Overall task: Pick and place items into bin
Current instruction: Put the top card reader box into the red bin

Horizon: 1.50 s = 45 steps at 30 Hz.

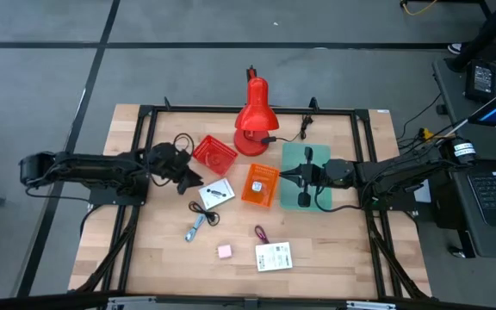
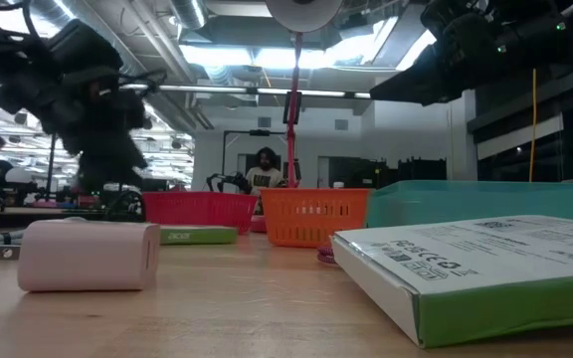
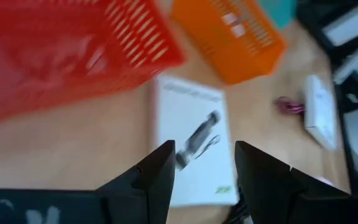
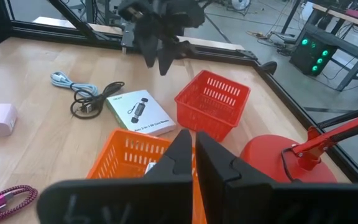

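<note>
The left claw [image 1: 182,175], open and empty, hangs over the white box [image 1: 218,194] beside the red basket [image 1: 213,154]; it may only push the flat box away. The right claw [image 1: 288,178] waits shut, holding nothing, near the orange basket [image 1: 261,185].

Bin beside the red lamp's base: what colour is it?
Red bin, clearest in the right wrist view.

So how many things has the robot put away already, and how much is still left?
One white item already lies in the orange basket. Nothing is being held now: the left gripper is open above the white boxed item, likely next, and the right gripper is shut and empty beside the orange basket. Left on the table: the cable, pink cube, maroon cord and white box.
</note>
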Available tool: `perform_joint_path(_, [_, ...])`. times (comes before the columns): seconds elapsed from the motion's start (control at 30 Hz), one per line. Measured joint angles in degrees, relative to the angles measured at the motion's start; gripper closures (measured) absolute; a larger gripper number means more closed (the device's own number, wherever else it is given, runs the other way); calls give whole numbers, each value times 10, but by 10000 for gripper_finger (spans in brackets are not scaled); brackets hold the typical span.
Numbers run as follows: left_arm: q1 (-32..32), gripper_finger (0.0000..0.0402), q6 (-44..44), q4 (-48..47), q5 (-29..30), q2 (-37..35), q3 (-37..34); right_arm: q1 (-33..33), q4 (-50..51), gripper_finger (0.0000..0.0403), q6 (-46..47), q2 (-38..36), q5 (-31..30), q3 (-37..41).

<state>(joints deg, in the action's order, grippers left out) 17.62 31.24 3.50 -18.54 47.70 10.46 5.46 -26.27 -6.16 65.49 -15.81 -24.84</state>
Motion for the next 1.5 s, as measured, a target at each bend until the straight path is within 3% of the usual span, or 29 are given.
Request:
perform_joint_path(0.2, [-34, 240, -34, 35, 13, 0, 0, 0, -1, 398, 21, 2, 20, -8])
perform_joint_path(0.33, [-57, 240, -54, 36, 56, 0, 0, 0, 34, 401, 14, 30, 43, -52])
perform_joint_path(0.53, [-93, 240, -85, 52, 102, 0, 0, 0, 89, 402, 9, 129, 54, -142])
perform_joint_path(0.73, [-127, 240, -125, 66, 104, 0, 0, 0, 102, 403, -9, 242, 54, -230])
perform_joint_path(0.87, [-145, 240, -139, 78, 104, 0, 0, 0, 174, 403, -17, 299, 54, -314])
perform_joint_path(1.17, [-181, 240, -140, 90, 105, 0, 0, -8, 336, 403, -19, 418, 54, -494])
perform_joint_path(1.5, [-203, 240, -140, 87, 168, 0, 0, -15, 415, 403, -33, 510, 95, -610])
